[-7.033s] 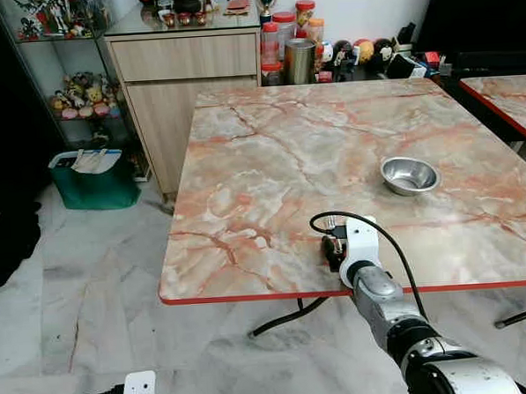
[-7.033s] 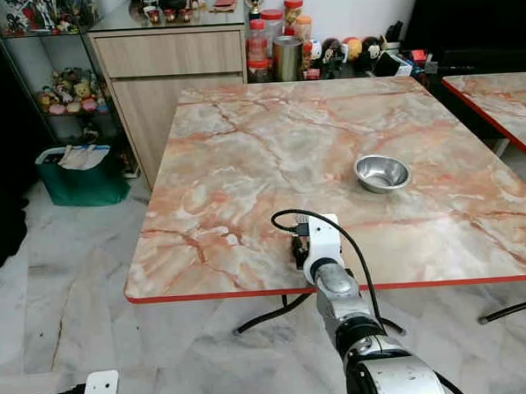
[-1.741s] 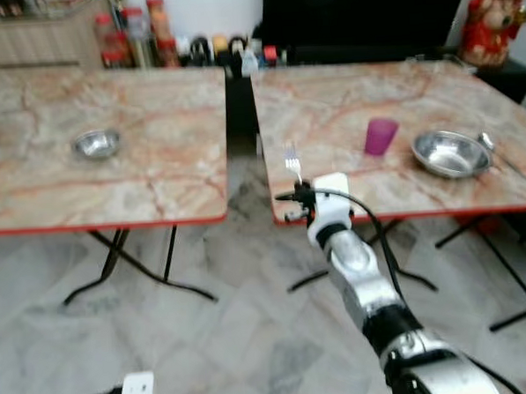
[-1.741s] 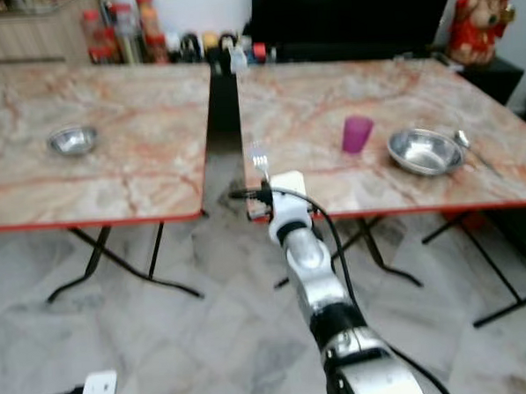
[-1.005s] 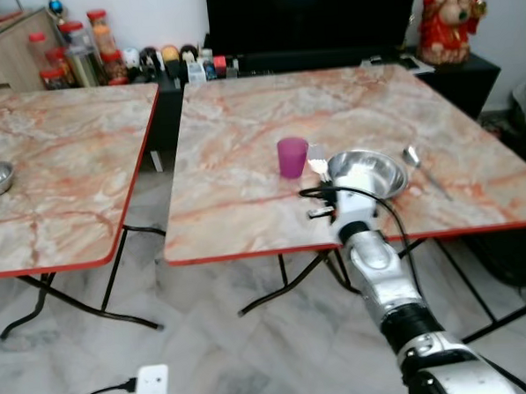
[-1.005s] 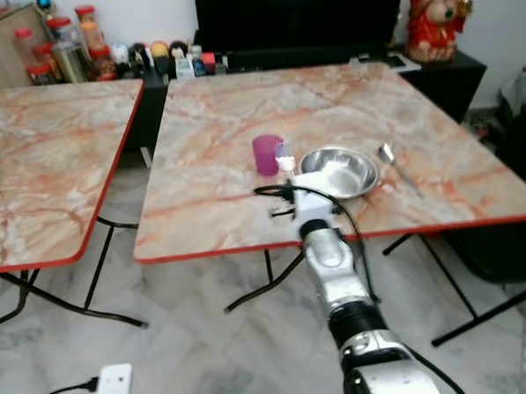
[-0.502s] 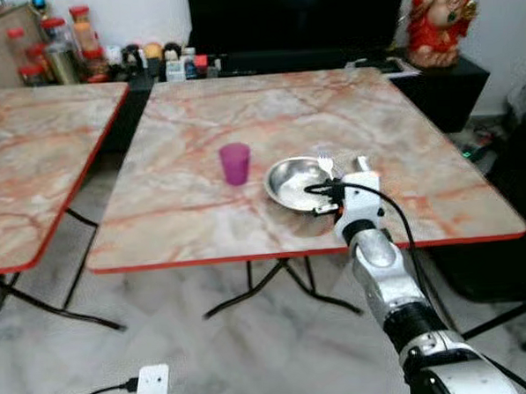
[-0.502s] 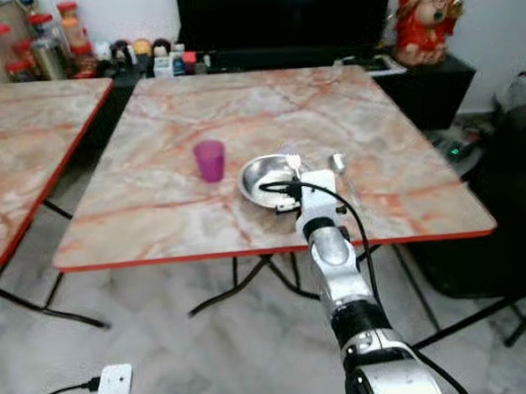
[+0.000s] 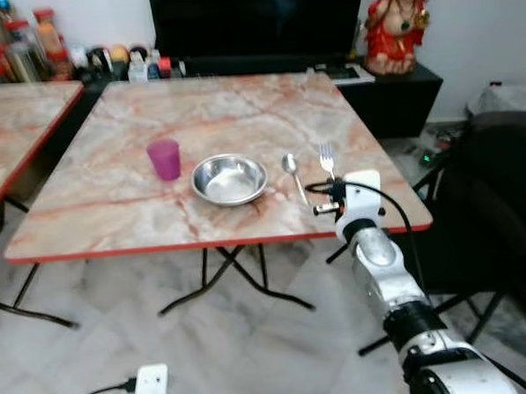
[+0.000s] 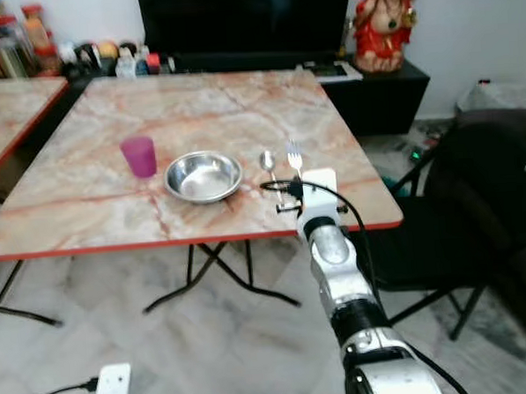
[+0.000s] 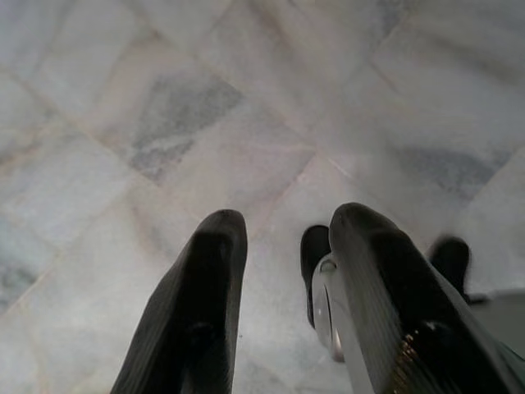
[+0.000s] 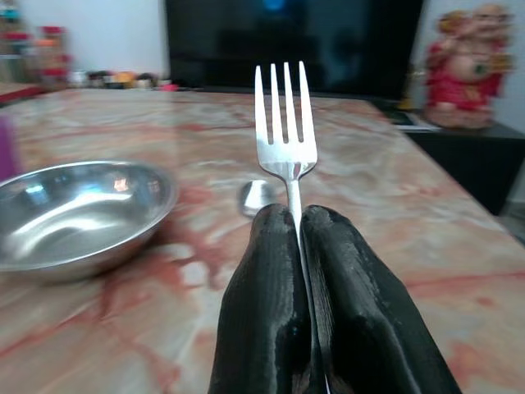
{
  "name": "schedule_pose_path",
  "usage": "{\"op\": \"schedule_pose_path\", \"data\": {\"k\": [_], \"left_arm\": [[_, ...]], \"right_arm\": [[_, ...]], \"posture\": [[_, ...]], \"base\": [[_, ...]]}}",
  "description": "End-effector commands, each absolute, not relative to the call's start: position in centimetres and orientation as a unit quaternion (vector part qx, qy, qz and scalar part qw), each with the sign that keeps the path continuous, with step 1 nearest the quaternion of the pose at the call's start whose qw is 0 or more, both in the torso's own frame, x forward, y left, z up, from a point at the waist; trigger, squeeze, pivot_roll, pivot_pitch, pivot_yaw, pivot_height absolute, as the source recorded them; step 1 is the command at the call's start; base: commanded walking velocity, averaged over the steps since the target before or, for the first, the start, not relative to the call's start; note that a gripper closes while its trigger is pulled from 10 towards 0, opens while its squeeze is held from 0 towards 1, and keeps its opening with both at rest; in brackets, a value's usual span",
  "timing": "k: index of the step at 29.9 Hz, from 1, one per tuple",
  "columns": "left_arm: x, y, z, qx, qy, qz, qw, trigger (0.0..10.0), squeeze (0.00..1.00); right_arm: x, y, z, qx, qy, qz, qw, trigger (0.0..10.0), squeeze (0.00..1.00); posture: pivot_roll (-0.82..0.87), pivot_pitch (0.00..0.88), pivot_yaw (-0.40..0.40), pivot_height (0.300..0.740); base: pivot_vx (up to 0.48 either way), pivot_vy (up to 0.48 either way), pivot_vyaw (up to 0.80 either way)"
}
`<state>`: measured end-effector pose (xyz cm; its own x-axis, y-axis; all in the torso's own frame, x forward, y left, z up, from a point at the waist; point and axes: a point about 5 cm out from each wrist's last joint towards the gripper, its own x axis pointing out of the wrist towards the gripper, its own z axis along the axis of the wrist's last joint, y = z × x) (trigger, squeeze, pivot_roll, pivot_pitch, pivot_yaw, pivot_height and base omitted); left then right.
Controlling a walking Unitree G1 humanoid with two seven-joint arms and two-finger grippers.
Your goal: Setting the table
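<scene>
Silver four-tined fork [image 12: 285, 123], pinched by its handle between the pressed-together black fingers of the right gripper [image 9: 332, 193], tines pointing away over the marble-patterned red-edged table [image 9: 114, 214]. It hovers just outside the steel spoon [image 9: 292, 171], which lies beside the round steel bowl [image 9: 229, 178]. Left gripper [image 11: 279, 304] hangs spread above the floor.

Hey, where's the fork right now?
The fork is pinched upright in the right hand, over the table's near right edge, just right of the spoon and the steel bowl.
</scene>
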<state>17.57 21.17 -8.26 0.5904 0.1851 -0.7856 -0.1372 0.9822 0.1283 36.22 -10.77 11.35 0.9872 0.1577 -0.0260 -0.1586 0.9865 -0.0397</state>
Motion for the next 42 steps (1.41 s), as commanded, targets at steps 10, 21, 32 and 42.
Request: {"op": "schedule_pose_path", "data": {"k": [10, 21, 32, 42], "left_arm": [[17.88, 20.98, -8.14, 0.02, 0.438, 0.093, 0.894, 10.0, 0.0], [17.97, 21.04, -8.1, 0.023, 0.437, 0.095, 0.894, 10.0, 0.0], [17.88, 21.24, -8.11, 0.024, 0.44, 0.095, 0.893, 10.0, 0.0], [17.93, 21.28, -8.08, 0.026, 0.439, 0.094, 0.893, 10.0, 0.0]], "right_arm": [[36.55, -11.15, 12.05, -0.024, 0.003, 0.077, 0.997, 10.0, 0.0], [36.53, -10.92, 12.13, -0.034, 0.0, 0.086, 0.996, 10.0, 0.0], [36.5, -10.96, 12.03, -0.024, 0.003, 0.08, 0.997, 10.0, 0.0], [36.5, -10.99, 11.93, -0.017, 0.007, 0.072, 0.997, 10.0, 0.0]], "posture": [[-0.02, 0.0, -0.022, 0.74], [-0.02, 0.0, -0.021, 0.74], [-0.02, 0.0, -0.017, 0.74], [-0.02, 0.0, -0.016, 0.74]], "base": [[0.0, 0.0, 0.0], [0.293, 0.0, 0.0], [0.304, 0.0, 0.19], [0.305, 0.0, 0.0]]}}
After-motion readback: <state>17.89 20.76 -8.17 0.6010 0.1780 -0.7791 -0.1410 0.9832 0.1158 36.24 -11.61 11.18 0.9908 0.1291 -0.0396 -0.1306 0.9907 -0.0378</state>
